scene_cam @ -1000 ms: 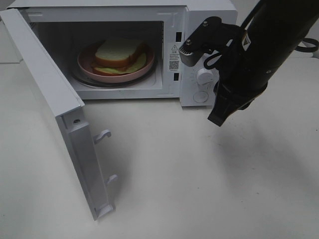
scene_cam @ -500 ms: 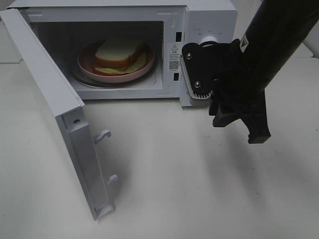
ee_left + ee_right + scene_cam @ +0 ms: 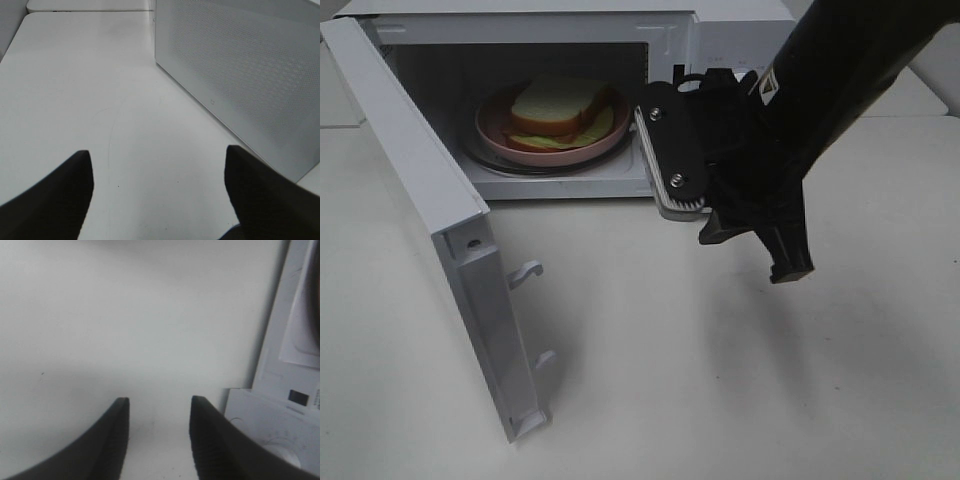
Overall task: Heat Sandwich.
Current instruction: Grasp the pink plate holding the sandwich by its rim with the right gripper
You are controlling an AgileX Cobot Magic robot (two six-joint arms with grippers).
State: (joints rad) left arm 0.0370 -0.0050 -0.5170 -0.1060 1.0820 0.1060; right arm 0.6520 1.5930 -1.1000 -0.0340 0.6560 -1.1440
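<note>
I see the sandwich point(image 3: 560, 105) on a pink plate point(image 3: 490, 127) inside the open microwave point(image 3: 732, 40) on the white bench point(image 3: 650, 390); left hand point(image 3: 157, 155) wide, right hand point(image 3: 157, 405) narrower, both empty.

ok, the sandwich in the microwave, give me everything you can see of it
The sandwich has thick white bread slices with a tan-brown crust. Pale green lettuce and a reddish filling show at its lower edge. It looks intact and lies flat on a round pink plate, which is wider than it is, inside the open white microwave. Only the plate touches it.
</note>
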